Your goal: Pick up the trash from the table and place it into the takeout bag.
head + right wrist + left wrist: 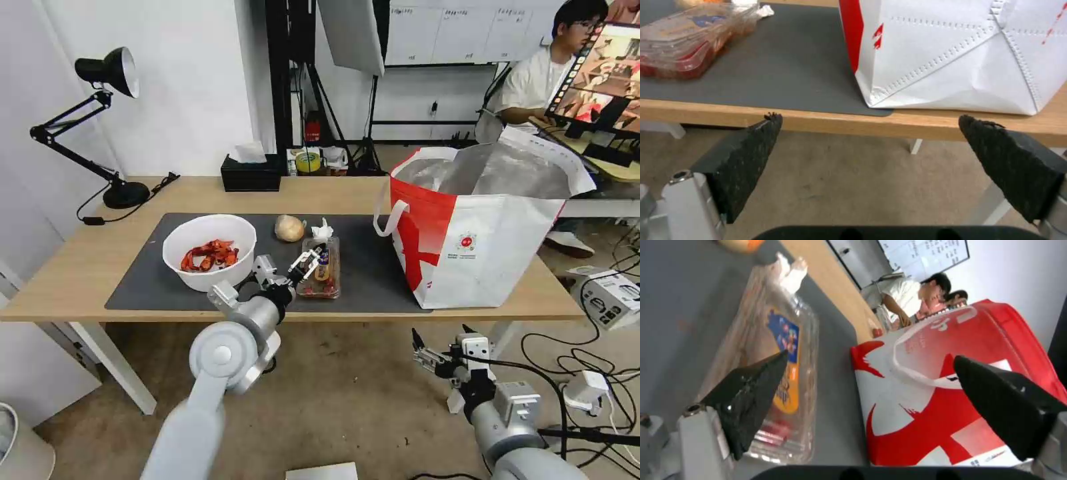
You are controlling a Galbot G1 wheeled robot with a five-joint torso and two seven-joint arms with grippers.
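Observation:
On the dark grey mat [147,283] of the table [73,273] stands a white bowl [200,233] of red-orange scraps [212,255]. To its right lie a tan ball [289,228], a white tissue wad [323,231] and a clear plastic tray [327,283]. My left gripper [310,261] hovers open just over the tray's near-left part; the left wrist view has the tray [773,340] beside one finger [751,396]. The red-and-white takeout bag [480,240] stands open at the right. My right gripper [425,355] hangs open in front of the table's front edge [818,116], nothing in it.
A black desk lamp [107,127] stands at the table's far left and a black tissue box [252,173] at the back edge. Cables and a white box [613,297] lie on the floor at right. A white bin [20,447] sits lower left.

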